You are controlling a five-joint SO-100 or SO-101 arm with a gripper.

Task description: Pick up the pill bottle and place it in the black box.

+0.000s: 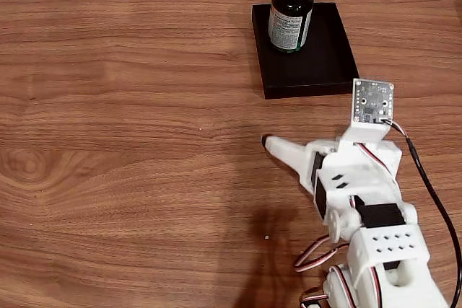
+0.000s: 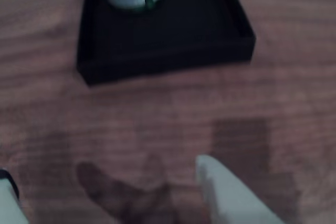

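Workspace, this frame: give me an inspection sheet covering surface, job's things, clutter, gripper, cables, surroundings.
Surface: brown wood-grain table, with one tiny pale speck.
Job's things: dark green glass pill bottle stands upright inside the shallow matte black box, toward its far left corner in the fixed view.
Clutter: nothing seen.
Gripper: white gripper is low over the table, short of the box and empty; wrist view shows its fingers apart.
Cables: black cable and red-white servo wires along the arm.
Surroundings: pale strip beyond the far table edge.
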